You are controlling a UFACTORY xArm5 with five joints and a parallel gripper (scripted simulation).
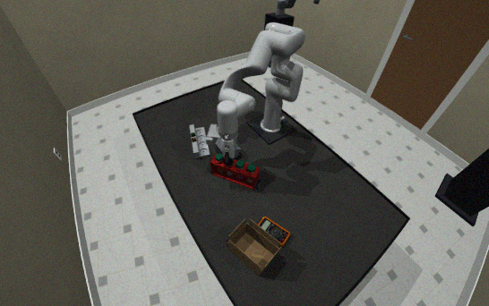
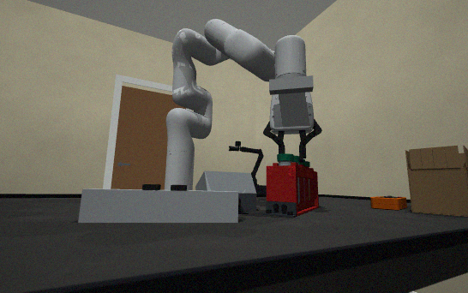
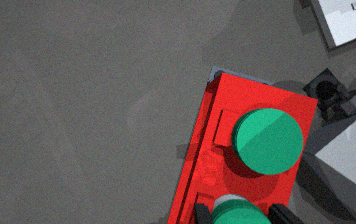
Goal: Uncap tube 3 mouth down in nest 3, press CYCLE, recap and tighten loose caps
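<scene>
The red decapping station (image 1: 235, 171) stands on the dark mat with green-capped tubes in a row. My gripper (image 1: 228, 157) points straight down over the second tube from the left in the top view, which is tube 3. It is shut on tube 3's green cap (image 3: 237, 214), which sits on its tube. The side view shows the fingers (image 2: 291, 155) either side of that cap (image 2: 285, 158). The wrist view shows the neighbouring end cap (image 3: 267, 141) on its tube. The white cap tray (image 1: 199, 140) lies beside the station, its nests empty.
The grey key housing (image 2: 225, 184) stands behind the station, and its corner shows in the wrist view (image 3: 340, 20). A cardboard box (image 1: 253, 245) and an orange meter (image 1: 274, 229) lie at the mat's near end. The arm's base (image 1: 270, 125) stands behind the station.
</scene>
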